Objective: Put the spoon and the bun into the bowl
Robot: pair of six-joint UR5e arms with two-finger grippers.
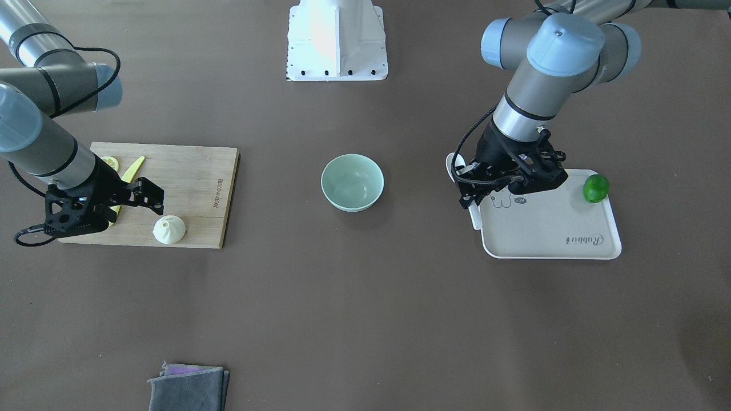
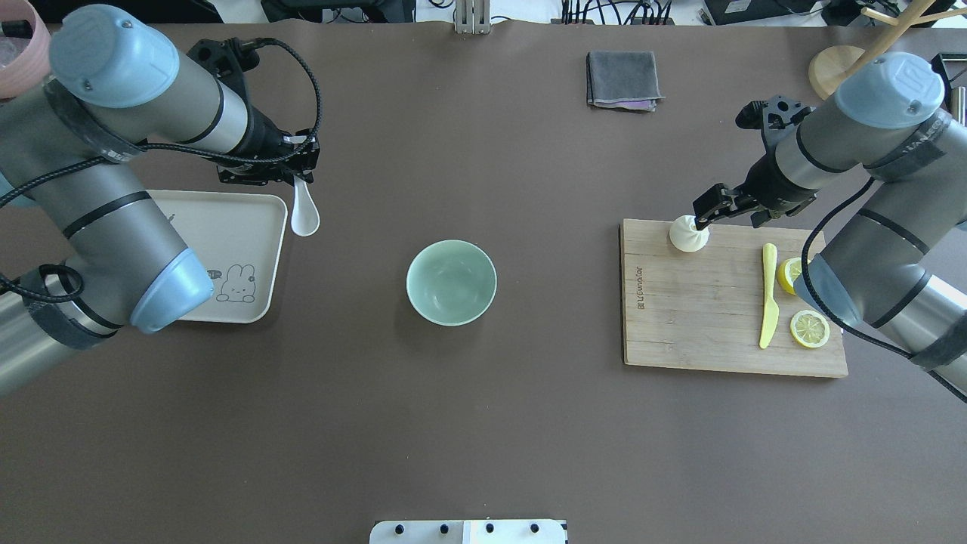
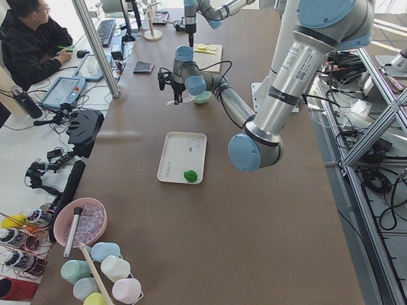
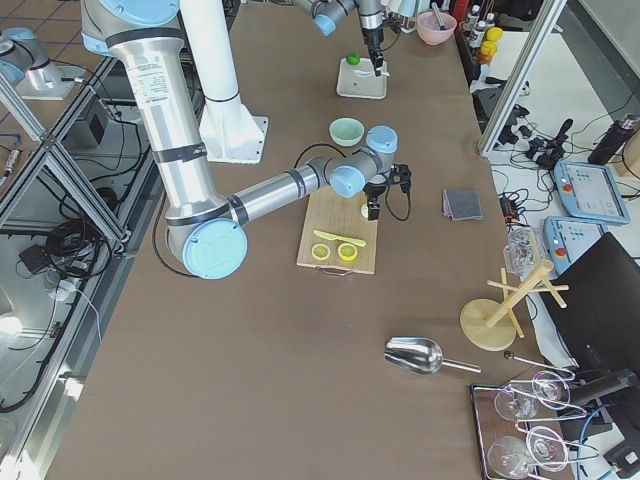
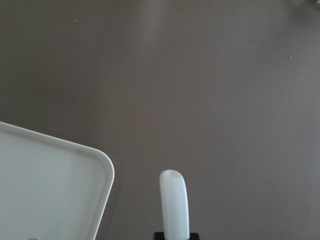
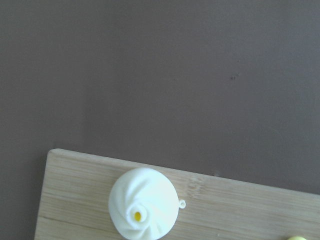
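Off the tray's (image 2: 227, 219) corner, your left pincer (image 2: 299, 181) is pinching the spoon (image 2: 305, 215) by its handle, scoop pointing back toward the robot. Across the worktop (image 2: 483, 423), the bun (image 2: 688, 235) sits on the wooden board's (image 2: 702, 317) far corner, with your right pincer (image 1: 155, 201) poised close over it, fingers spread. The bowl (image 2: 451, 282) stands mid-worktop between them, well apart from both. A yellow knife (image 2: 768, 295) and lemon slices (image 2: 809, 329) lie further along the board.

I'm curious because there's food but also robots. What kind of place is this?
Most likely a robot lab, not a kitchen. The left arm and right arm work at a big table, a man sits by a keyboard, and a metal frame stands nearby.
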